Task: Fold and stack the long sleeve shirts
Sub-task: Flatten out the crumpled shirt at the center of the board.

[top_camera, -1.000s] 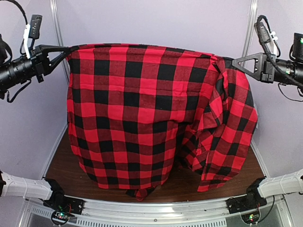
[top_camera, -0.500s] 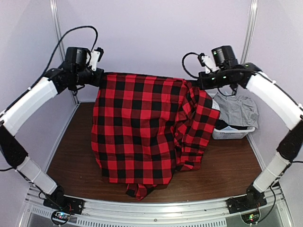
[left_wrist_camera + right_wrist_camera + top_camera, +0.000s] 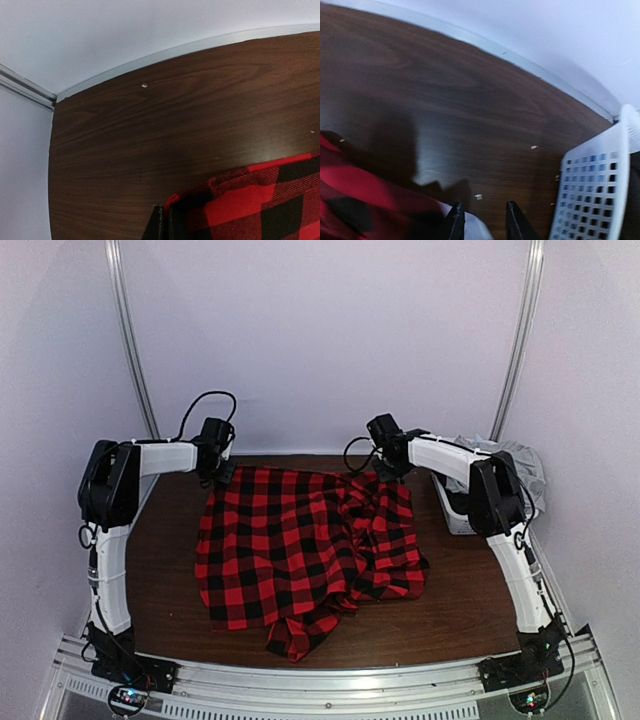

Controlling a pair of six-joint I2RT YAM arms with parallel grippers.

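Over the table now, and the flannel shirt lies spread across the middle of it, top edge running along 12 o'clock. The left gripper sits low at about 11 o'clock, fingers pressed together, pinching that corner of the cloth; its wrist view shows the red hem tucked right against the dark fingertip. The right gripper is down at 1 o'clock with its fingers slightly spread, bare wood showing between them and the cloth lying just beside the left one, so nothing is gripped there.

Here is the worry. The 3 o'clock side of the shirt is heaped and wrinkled, a sleeve apparently buried in it, and any fold made over that lump would likely come out crooked. If the left arm rises without letting go, it probably drags the flat half out of line. A tail of cloth at 6 o'clock lies near the front edge and could slip off. The basket at 2 o'clock, near the right arm, risks a knock.
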